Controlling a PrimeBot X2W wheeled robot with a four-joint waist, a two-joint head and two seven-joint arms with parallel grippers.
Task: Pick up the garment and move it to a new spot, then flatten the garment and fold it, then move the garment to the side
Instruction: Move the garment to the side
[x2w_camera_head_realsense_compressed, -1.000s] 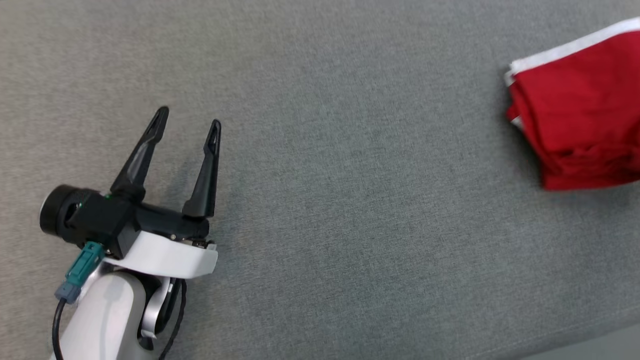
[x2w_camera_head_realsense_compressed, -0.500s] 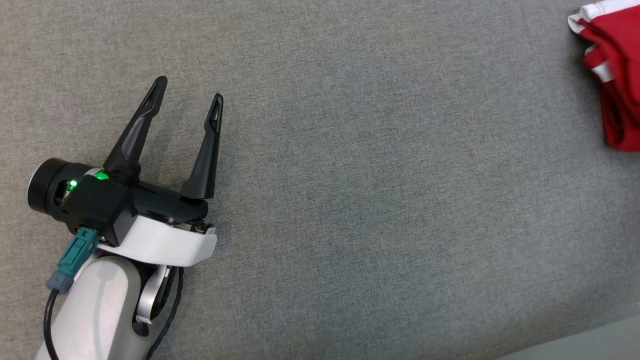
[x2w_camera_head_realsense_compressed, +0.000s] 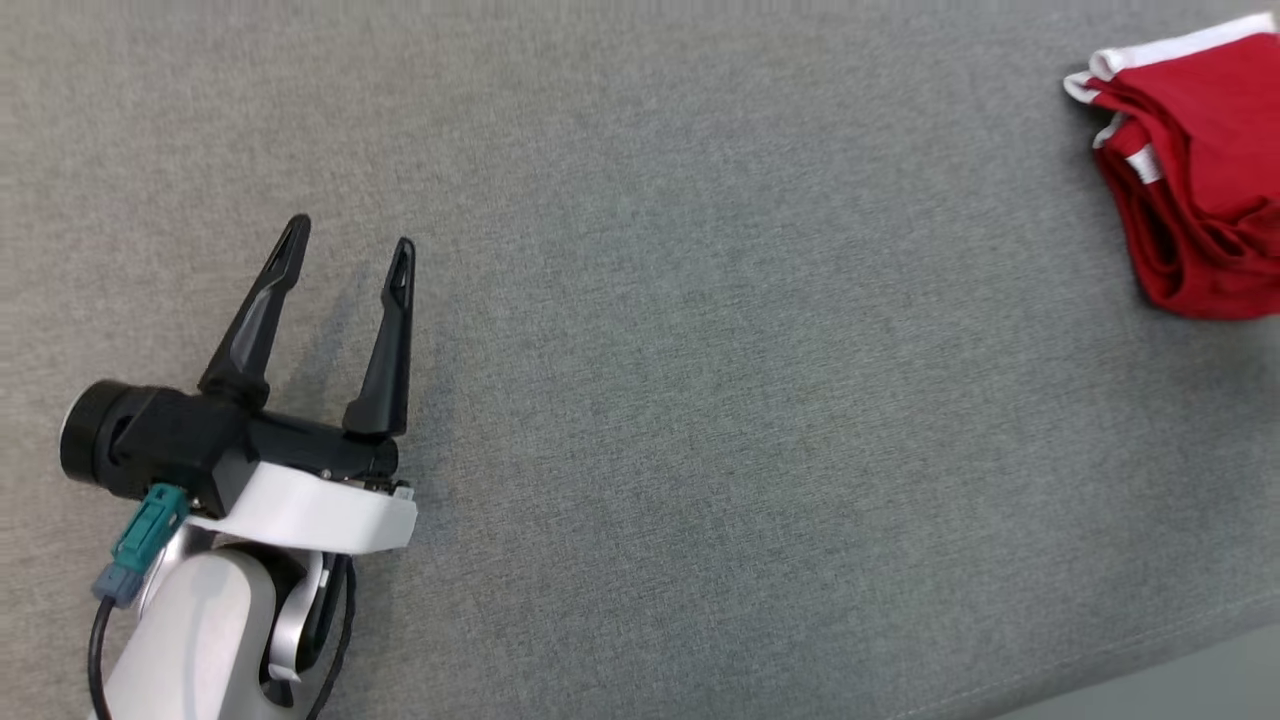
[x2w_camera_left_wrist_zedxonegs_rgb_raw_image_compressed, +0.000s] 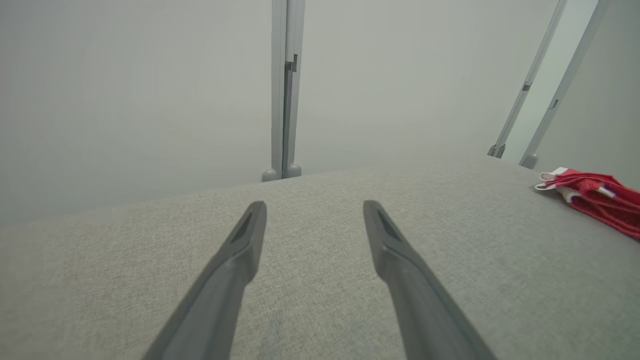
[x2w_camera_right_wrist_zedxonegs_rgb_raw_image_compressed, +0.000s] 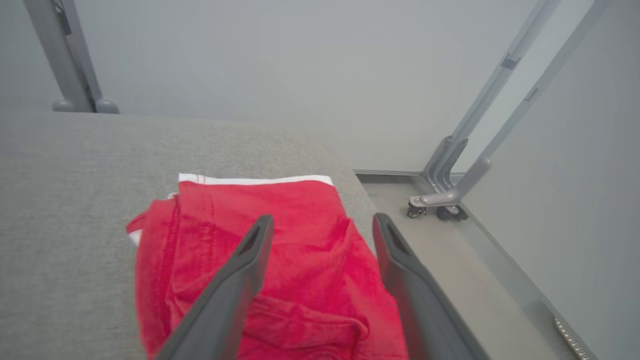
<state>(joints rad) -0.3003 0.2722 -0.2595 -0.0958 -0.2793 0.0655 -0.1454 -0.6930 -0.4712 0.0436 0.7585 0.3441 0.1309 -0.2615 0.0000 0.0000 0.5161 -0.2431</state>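
The garment (x2w_camera_head_realsense_compressed: 1200, 170) lies folded at 2 o'clock; we judge it soft, light. Right gripper (x2w_camera_right_wrist_zedxonegs_rgb_raw_image_compressed: 322, 220) hovers over it, left gripper (x2w_camera_head_realsense_compressed: 349, 237) at 8 o'clock, both jaws apart. We would pinch its folded edge.

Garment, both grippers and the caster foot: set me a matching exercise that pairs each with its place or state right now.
Column one
1. garment
2. left gripper
3. right gripper
4. caster foot

Column two
A. open, over bare grey table
B. on the floor, past the table's corner
C. folded, red with white trim, at the table's right end
D. open, fingers over red fabric

Pairs: 1-C, 2-A, 3-D, 4-B
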